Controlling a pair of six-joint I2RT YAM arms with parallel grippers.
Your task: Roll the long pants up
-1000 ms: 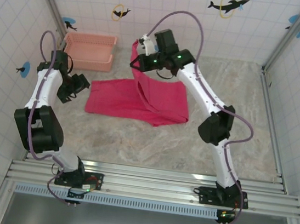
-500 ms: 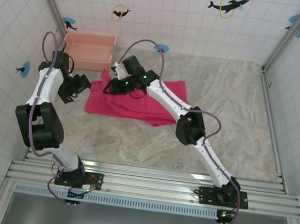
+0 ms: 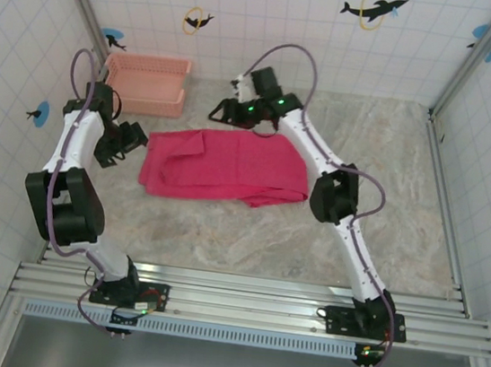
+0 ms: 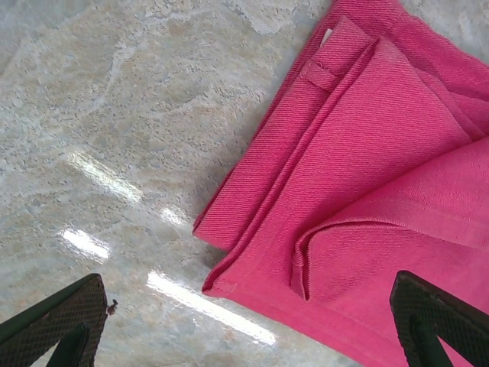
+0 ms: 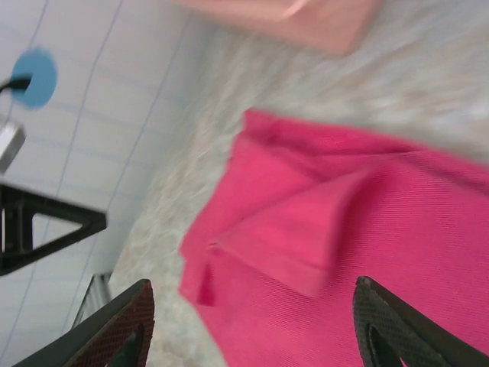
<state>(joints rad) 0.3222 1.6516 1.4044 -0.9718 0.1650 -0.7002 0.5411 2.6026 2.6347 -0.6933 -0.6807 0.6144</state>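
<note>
The long pants (image 3: 230,165) lie flat on the table in a wide folded rectangle of magenta-pink cloth. My left gripper (image 3: 132,140) hovers open just off their left edge. In the left wrist view its dark fingertips (image 4: 72,321) frame the layered corner and hem of the pants (image 4: 367,153), with nothing between them. My right gripper (image 3: 221,111) hangs open above the far left edge of the cloth. The right wrist view is blurred, and there the right gripper (image 5: 256,332) is empty over a folded-over flap of the pants (image 5: 367,229).
A pale salmon-pink slotted basket (image 3: 146,83) stands at the back left, close behind the pants, and its edge (image 5: 306,15) is blurred in the right wrist view. Tiled walls enclose the marbled table (image 3: 386,148) on three sides. Bare tabletop lies to the right and in front.
The right gripper held a pant leg up, carried it left over the cloth, let it go and pulled back to the far edge. The pants now lie flat. The left arm stayed put.
</note>
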